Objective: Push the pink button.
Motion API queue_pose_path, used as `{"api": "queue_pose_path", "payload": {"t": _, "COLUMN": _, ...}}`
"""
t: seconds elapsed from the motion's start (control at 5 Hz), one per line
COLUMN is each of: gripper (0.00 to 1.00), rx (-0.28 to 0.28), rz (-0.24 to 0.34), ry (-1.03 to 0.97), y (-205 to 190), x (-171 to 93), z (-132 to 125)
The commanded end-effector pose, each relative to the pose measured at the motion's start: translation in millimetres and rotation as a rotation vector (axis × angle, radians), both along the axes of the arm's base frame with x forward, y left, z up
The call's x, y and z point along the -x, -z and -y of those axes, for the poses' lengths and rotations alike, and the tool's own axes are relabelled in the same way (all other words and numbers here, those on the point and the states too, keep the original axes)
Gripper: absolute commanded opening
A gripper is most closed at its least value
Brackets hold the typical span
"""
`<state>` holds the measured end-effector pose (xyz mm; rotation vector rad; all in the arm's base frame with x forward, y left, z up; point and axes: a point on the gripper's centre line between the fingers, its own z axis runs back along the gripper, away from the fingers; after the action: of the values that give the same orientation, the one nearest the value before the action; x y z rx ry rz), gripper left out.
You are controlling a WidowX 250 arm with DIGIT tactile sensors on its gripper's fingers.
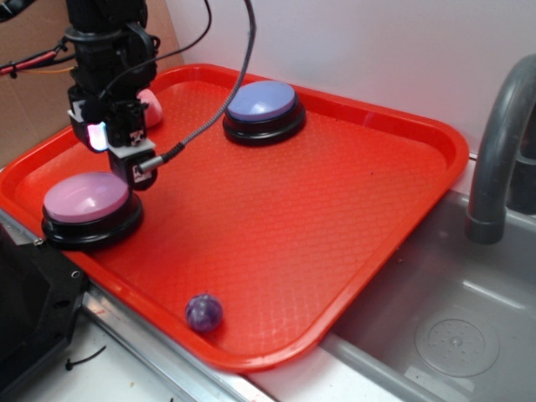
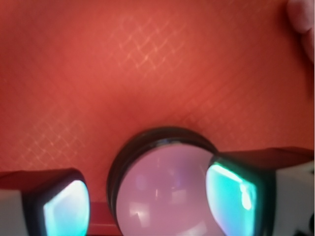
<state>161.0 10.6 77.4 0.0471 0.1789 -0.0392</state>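
purple ball (image 1: 203, 311): near edge of the red tray (image 1: 335, 218).
pink button (image 1: 86, 198): tray's front left corner.
gripper (image 1: 126, 163): above the button's rear edge, jaws apart.
pink plush (image 1: 151, 107): behind the arm.
blue-lavender button (image 1: 262, 104): far side.

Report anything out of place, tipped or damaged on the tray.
Nothing stands out. The pink button and blue-lavender button sit flat and whole on the red tray; a small purple ball rests near its front rim.
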Motion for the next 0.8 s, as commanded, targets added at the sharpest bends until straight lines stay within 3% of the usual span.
{"api": "queue_pose_path", "payload": {"t": 0.0, "gripper": 1.0, "rx": -0.001, "rz": 0.068, "ry": 0.016, "y": -21.6, "x": -7.3, "z": -1.3}}
{"api": "queue_pose_path", "payload": {"t": 0.6, "gripper": 1.0, "rx": -0.004, "rz": 0.075, "ry": -0.026, "y": -41.0, "x": -3.2, "z": -4.8}}
